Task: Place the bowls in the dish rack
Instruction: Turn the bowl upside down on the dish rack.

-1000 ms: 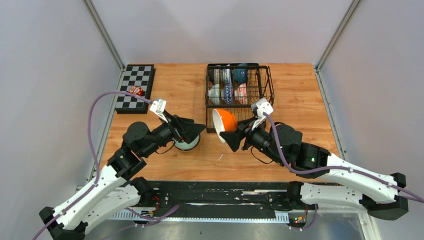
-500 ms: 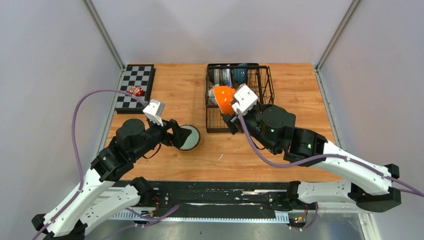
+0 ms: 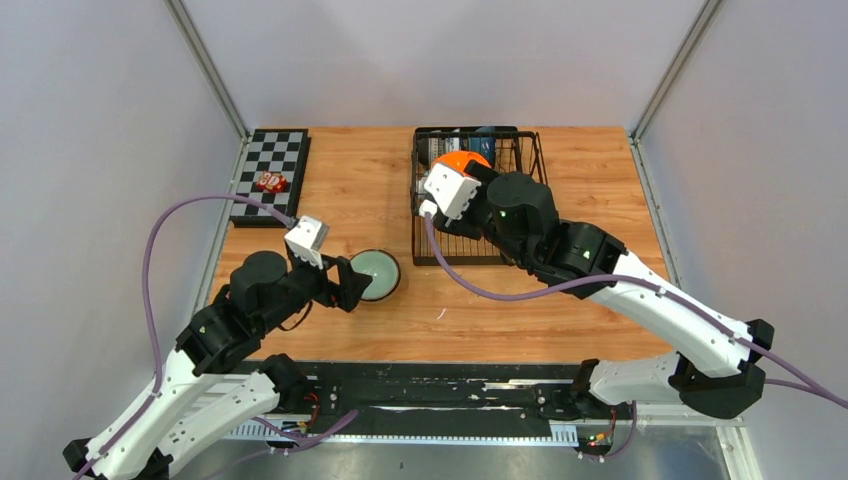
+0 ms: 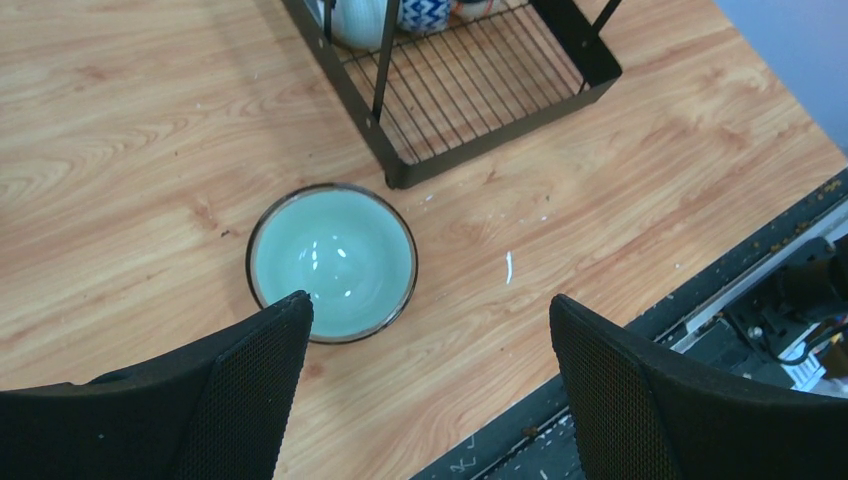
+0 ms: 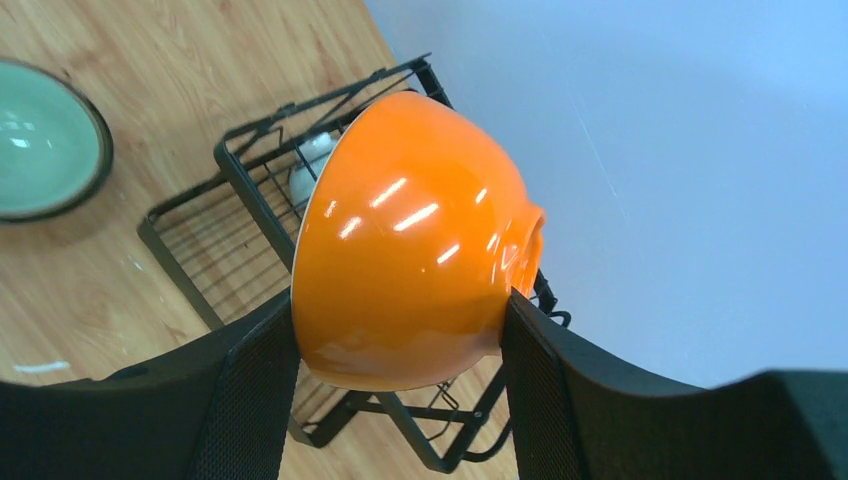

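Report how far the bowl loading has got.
Done: several bowls already stand in the dish rack. In hand: the right gripper holds the orange bowl tilted above the rack. Left: the pale green bowl sits upright on the table, with the open left gripper hovering over it.

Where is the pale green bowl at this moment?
The pale green bowl stands upright on the table, just left of the dish rack, directly beyond the open left gripper.

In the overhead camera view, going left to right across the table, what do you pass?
checkerboard → left gripper → pale green bowl → orange bowl, held by the right gripper over the dish rack.
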Robot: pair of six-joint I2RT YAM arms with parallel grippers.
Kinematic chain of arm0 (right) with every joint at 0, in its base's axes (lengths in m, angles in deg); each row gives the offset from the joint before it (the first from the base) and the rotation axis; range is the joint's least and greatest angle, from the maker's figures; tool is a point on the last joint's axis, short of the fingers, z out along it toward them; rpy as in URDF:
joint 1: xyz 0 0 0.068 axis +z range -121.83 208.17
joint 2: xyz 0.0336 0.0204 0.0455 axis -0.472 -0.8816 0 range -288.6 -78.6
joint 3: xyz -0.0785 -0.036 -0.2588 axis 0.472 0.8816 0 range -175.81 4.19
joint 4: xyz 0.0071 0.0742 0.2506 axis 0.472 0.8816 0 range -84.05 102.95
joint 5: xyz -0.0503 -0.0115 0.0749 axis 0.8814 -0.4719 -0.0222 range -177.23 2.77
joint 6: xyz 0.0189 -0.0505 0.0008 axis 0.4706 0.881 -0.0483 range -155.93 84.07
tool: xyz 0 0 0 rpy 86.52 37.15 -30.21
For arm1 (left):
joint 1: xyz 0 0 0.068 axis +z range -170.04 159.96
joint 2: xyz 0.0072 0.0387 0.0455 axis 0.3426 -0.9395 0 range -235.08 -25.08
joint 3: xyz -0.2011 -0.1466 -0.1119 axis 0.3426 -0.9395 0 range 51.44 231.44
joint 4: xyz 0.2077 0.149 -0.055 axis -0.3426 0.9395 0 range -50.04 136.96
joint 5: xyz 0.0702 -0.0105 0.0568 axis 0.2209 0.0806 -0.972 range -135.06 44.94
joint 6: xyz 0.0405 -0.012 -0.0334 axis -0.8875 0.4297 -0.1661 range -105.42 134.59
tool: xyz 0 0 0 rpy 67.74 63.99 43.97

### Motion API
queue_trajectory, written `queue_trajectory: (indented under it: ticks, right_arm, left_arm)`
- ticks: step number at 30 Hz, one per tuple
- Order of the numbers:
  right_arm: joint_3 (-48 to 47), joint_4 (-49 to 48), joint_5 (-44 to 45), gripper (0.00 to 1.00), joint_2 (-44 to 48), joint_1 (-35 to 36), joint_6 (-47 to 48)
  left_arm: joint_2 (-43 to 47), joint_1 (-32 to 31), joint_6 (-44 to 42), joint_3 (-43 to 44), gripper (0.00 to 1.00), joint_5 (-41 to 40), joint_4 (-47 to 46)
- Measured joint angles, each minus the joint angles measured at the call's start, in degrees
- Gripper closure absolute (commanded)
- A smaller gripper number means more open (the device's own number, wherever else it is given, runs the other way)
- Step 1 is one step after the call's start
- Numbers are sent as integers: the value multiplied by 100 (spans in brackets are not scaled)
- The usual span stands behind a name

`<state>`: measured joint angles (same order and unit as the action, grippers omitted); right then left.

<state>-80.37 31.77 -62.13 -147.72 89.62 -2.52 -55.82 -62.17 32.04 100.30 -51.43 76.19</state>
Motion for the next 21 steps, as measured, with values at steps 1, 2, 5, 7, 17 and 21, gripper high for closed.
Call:
queue_trajectory:
  ticks: [1, 2, 5, 7, 17, 21]
  right_arm:
    - [-28, 81, -79, 97, -39, -72, 142]
    - [-35, 140, -138, 97, -61, -118, 258]
    - [-74, 398, -328, 97, -170, -184, 621]
    - [-219, 629, -435, 97, -330, -221, 815]
    - [-509, 1300, -656, 97, -1032, -398, 1751]
    - [-608, 1438, -713, 97, -1257, -413, 2004]
  left_arm:
    - [22, 0, -11, -72, 11, 4, 2]
    - [42, 0, -15, -138, 11, 11, 2]
    - [66, 0, -39, -260, 11, 37, 13]
    - [76, 0, -63, -275, 11, 37, 15]
    - [352, 0, -105, -337, 10, 37, 17]
    - [407, 0, -103, -363, 10, 37, 24]
